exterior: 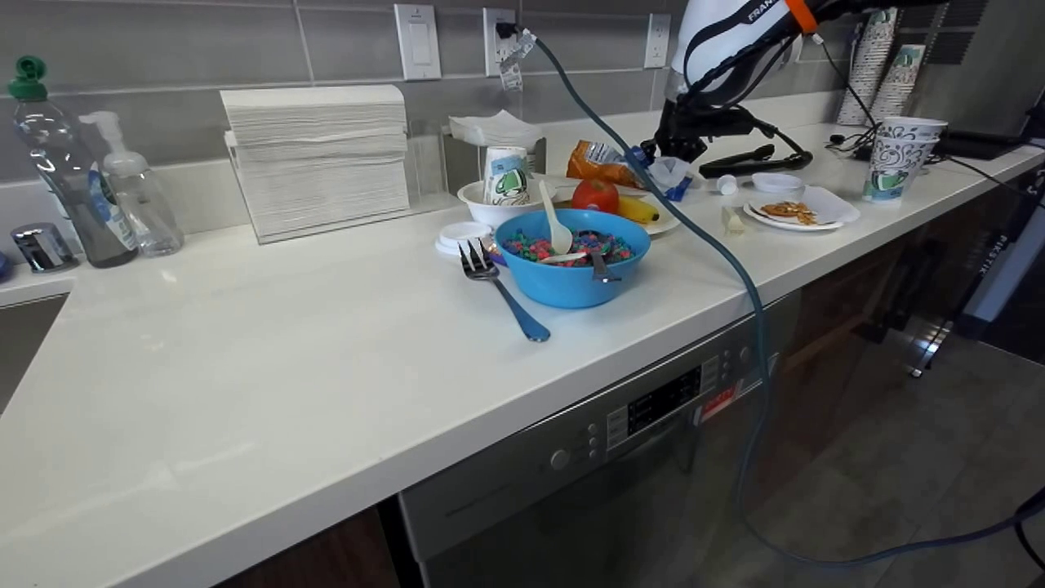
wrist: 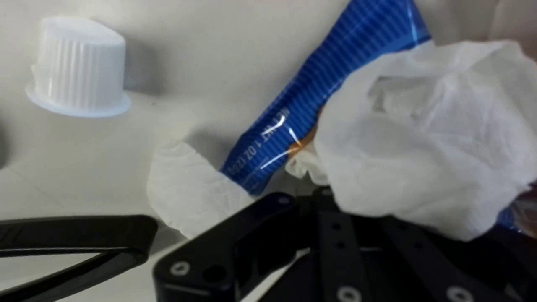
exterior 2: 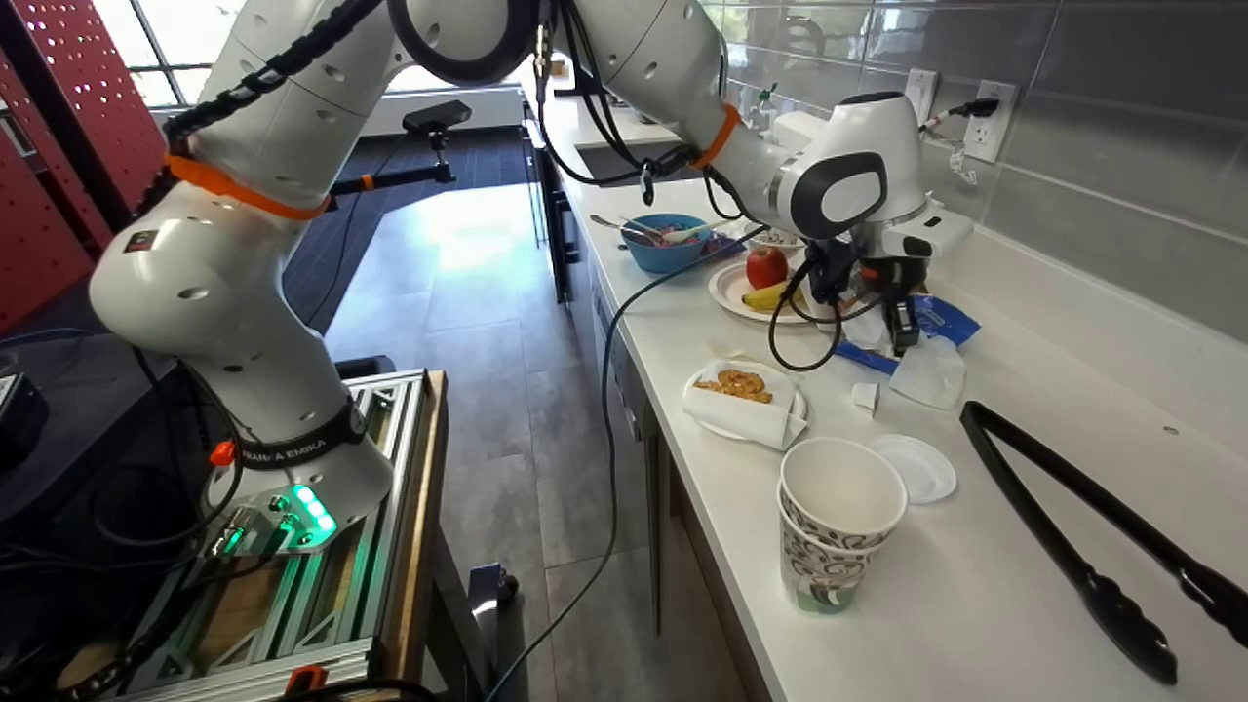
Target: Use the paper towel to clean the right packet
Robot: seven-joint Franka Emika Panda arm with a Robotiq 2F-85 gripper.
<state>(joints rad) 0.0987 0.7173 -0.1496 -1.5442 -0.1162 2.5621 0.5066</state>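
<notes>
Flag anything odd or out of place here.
The blue-grey cable: plugged into the wall outlet, it sweeps across the counter and hangs past its front edge, down toward the floor. Odd strung there; possibly a snag or trip risk.

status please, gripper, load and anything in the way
Black gripper shut on crumpled white paper towel. Wrist view: towel hides part of glossy blue packet. Black V-shaped tongs close by, possible snag.
</notes>
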